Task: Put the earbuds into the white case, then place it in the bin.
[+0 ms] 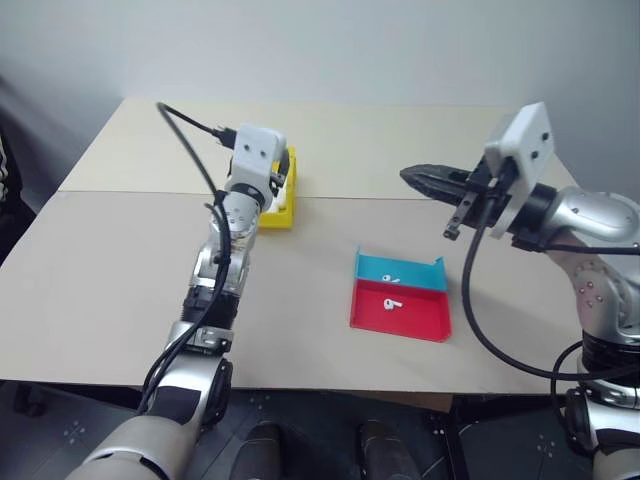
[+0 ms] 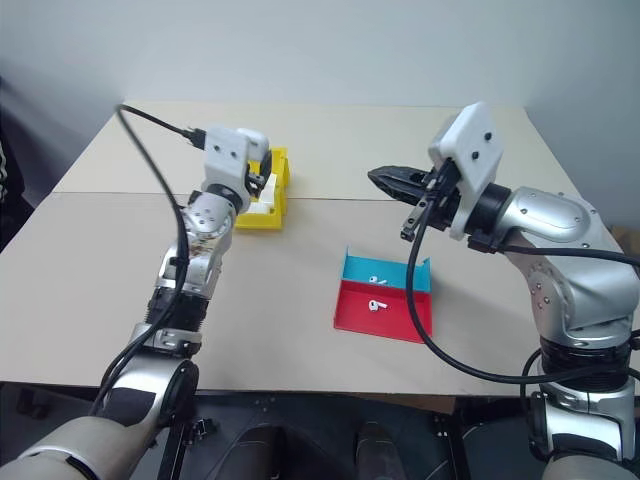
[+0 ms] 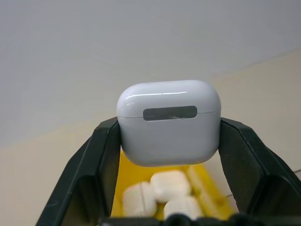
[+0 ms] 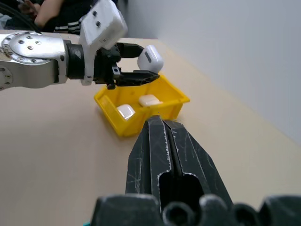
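Note:
My left gripper is shut on the white case, whose lid is closed, and holds it just above the yellow bin. Other white cases lie inside the bin. One earbud lies in the blue tray and another earbud in the red tray, at the table's front right. My right gripper hangs shut and empty above the table, right of the bin and behind the trays, pointing toward the bin.
The two trays sit edge to edge, blue behind red. Bare tan tabletop lies left of my left arm and between the bin and the trays. A black cable loops over my left arm.

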Motion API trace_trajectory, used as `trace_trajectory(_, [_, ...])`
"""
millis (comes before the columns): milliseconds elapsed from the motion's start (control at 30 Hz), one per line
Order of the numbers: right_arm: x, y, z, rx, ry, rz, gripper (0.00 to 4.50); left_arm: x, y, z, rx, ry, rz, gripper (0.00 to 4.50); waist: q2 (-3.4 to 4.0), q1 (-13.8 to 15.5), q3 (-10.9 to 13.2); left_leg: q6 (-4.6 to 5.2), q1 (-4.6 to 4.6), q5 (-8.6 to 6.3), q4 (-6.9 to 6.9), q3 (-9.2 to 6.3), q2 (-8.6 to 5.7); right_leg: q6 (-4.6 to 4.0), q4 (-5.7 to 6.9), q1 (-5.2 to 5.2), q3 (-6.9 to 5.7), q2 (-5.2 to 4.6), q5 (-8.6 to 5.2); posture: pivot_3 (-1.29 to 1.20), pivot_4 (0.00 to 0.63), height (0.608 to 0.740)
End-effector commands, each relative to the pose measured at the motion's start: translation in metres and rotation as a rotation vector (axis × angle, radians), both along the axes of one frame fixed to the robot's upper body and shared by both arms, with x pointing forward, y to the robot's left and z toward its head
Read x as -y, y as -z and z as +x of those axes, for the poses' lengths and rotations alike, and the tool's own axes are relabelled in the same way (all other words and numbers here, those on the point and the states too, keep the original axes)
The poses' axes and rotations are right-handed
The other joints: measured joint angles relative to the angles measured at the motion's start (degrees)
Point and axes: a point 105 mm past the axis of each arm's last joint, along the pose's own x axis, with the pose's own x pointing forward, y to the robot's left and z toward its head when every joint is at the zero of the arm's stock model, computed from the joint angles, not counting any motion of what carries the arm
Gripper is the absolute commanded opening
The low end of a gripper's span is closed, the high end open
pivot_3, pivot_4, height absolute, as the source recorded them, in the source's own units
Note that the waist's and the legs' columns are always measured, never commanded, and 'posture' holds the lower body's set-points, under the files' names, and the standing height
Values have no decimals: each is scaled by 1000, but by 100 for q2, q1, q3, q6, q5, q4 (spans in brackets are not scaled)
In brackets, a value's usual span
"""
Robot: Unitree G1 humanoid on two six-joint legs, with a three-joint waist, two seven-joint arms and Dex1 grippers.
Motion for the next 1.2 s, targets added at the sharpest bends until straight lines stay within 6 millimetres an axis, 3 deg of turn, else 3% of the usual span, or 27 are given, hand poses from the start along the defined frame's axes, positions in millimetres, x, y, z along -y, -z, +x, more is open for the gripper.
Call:
trace_trajectory(33, [2, -5, 3, 18, 47, -30, 34, 1, -21, 10, 38, -59, -21, 2807, -3, 8, 2, 0, -3, 0, 0, 0, 0, 0, -1, 0, -1, -1, 0, 0, 150, 740])
trace_trajectory(100, [2, -5, 4, 18, 58, -35, 34, 1, -17, 15, 17, -62, -15, 2807, -4, 11, 2, 0, -13, 0, 0, 0, -2, 1, -3, -8, -1, -2, 1, 0, 150, 740])
trace_trajectory(267, [4, 1, 4, 7, 81, -67, 0, 7, -13, 19, -6, -38, -44, 4400, -4, 10, 2, 0, -23, 0, -1, 0, -2, 1, -4, -17, -2, -2, 1, 0, 150, 740])
trace_trajectory(400, [3, 7, 5, 5, 96, -103, 0, 6, -17, 18, 31, -64, -73, 4464, -4, 12, 2, -3, -32, 1, -1, 0, -2, 1, 3, -29, -1, -2, 1, 0, 150, 740])
trace_trajectory(500, [2, 10, 6, 10, 97, -121, 0, 11, -28, 8, 54, 124, -269, 4464, -4, 4, 2, -3, -35, 2, -1, 0, -2, 1, 4, -33, -1, -2, 1, 0, 150, 740])
trace_trajectory(633, [7, 15, 2, 7, 87, -150, 0, 10, -29, -21, 83, 344, -344, 4464, -2, -13, 1, -11, -45, 6, -7, 5, -1, 0, 22, -56, 5, -2, 1, 0, 150, 740])
trace_trajectory(767, [25, 34, -15, -36, 23, -240, 0, 1, -8, -65, 67, 505, -142, 4464, -1, -24, 0, -13, -45, 8, -11, 5, 0, -1, 23, -63, 8, -1, 1, 0, 150, 740])
trace_trajectory(967, [72, 44, -43, -26, -38, -445, 0, -60, 18, -141, -112, 665, 51, 4464, 0, -38, 0, -14, -38, 9, -9, 11, 5, -2, 25, -63, 13, 0, 1, 0, 150, 740])
trace_trajectory(1067, [90, 38, -51, -20, -38, -483, 0, -78, 17, -167, -182, 702, 165, 4464, 0, -47, 0, -14, -23, 9, -9, 16, 9, -6, 27, -53, 14, 1, 0, 0, 150, 740])
trace_trajectory(1200, [104, 31, -67, 33, -87, -504, 0, -95, -9, -198, -206, 743, 219, 4464, -6, 4, 1, -11, 24, 6, -10, 16, 14, -7, 5, 9, 3, 0, -6, 0, 150, 740])
